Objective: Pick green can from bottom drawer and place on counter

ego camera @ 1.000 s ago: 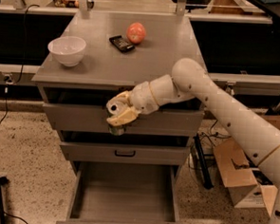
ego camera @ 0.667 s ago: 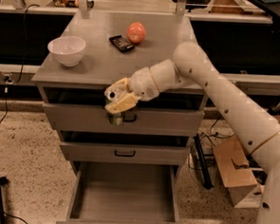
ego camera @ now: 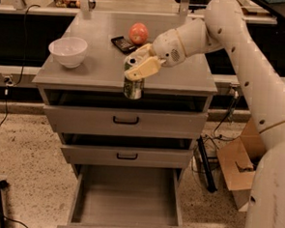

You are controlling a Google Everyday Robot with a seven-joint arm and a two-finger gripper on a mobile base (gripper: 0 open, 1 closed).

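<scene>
The arm [ego camera: 242,59] enters from the right and is cut off by the frame edge, so its base is out of view. The gripper [ego camera: 139,66] sits at the front edge of the counter [ego camera: 97,69], its pale fingers clamped around the upper part of the can [ego camera: 133,88]. The fingers cover most of the can's upper half. Only a sliver of the silver top and the dark-green lower body show. The can's base overlaps the counter's front lip. It cannot be determined whether it hangs over the surface or just ahead of it.

Compared with 0.7 s ago, the gripper and can are higher and slightly further right. The can was then in front of the top drawer face, and its top now stands above counter level.

The bottom drawer [ego camera: 127,202] is pulled out – a plain grey box with a flat floor, its front edge clipped by the frame. The two upper drawers [ego camera: 126,120] are partly open and carry black handles. The counter is smooth, grey and faintly glossy. On it stand a white round bowl [ego camera: 68,51] at left, and further back a red round fruit [ego camera: 138,33] beside a flat black device [ego camera: 122,43]. A brown cardboard box [ego camera: 236,165] sits on the speckled floor [ego camera: 23,162] at right – partly hidden behind the arm.
</scene>
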